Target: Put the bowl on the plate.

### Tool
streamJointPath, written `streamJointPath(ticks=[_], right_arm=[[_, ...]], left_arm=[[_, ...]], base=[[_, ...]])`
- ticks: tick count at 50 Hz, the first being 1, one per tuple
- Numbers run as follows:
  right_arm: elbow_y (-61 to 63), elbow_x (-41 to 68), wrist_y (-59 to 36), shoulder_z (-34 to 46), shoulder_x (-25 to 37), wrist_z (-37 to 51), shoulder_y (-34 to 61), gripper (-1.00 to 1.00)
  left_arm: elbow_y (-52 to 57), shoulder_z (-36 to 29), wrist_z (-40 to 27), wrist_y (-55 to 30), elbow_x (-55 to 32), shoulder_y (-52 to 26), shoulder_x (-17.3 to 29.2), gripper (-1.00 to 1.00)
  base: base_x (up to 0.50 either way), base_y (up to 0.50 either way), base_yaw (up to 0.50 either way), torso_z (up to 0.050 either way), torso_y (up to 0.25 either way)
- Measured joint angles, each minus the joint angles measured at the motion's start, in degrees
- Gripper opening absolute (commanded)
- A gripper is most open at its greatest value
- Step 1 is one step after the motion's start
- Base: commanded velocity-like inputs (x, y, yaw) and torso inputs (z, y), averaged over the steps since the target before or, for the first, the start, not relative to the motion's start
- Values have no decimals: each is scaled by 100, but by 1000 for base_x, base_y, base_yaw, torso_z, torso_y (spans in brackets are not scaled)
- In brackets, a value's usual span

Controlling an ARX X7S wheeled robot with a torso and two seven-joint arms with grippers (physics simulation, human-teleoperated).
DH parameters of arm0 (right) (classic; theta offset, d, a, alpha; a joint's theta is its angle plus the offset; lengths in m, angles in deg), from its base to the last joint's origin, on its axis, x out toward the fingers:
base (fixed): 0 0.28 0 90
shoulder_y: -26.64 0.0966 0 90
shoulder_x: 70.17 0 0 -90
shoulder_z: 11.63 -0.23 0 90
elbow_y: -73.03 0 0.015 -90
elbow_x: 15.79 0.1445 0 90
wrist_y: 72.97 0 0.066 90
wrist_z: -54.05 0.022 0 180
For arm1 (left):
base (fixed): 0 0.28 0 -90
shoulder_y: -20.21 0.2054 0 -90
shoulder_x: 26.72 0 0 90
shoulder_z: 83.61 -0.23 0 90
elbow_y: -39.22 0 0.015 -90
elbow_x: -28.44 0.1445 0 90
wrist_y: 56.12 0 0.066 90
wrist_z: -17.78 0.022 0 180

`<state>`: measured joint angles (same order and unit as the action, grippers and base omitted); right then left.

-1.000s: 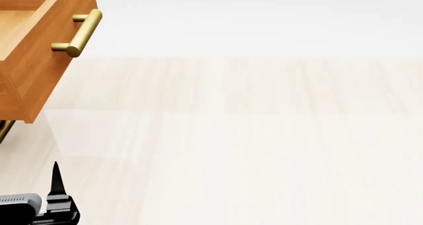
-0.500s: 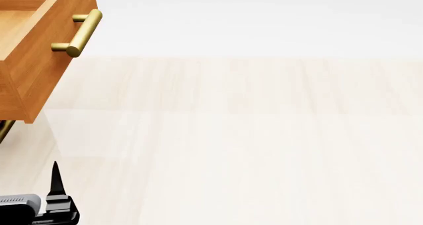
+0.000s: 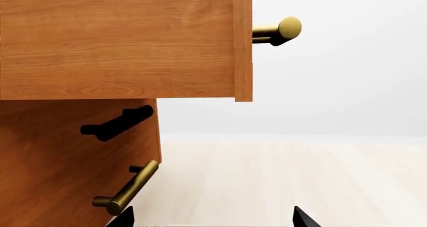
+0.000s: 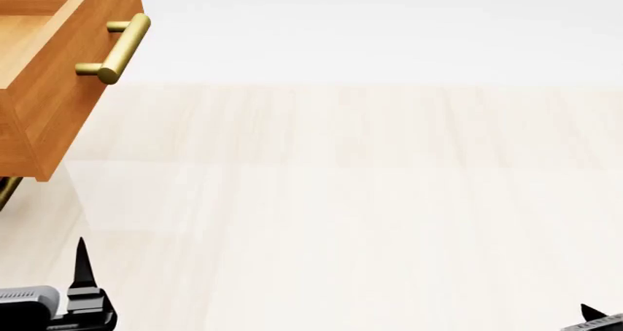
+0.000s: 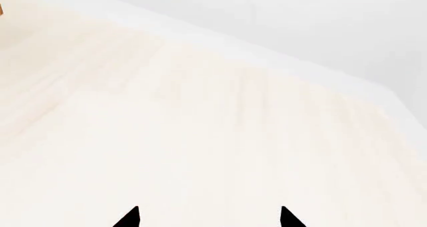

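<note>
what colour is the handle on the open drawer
Brass gold. The drawer handle shows best in the head view, a round bar on the drawer front.

My left gripper point(image 4: 83, 273), black with a grey housing behind it, sits at the lower left corner of the head view, one pointed black fingertip point(image 4: 82, 262) standing upright. In its wrist view two black tips point(image 3: 300, 218) show well apart at the bottom edge, jaws spread. My black right gripper point(image 5: 208, 218) barely enters the head view's lower right corner; its wrist view shows its tips equally parted.
</note>
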<state>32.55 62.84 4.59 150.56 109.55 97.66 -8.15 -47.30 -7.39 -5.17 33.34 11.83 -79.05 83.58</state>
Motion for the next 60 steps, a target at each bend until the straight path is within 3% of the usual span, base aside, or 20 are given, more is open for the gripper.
streamJointPath(ticks=[30,60], right_arm=[[-221,-84,-566,-688,-596,-44,725,100],[-92,-873,-418,-965,-824,-167,932,100]], left_arm=[[-10,-14,-30,32,-16,-6,33,100],[89,-63,-80,-33,-21,-17,68,100]], base=[[0,0,0,0,0],[0,0,0,0,0]])
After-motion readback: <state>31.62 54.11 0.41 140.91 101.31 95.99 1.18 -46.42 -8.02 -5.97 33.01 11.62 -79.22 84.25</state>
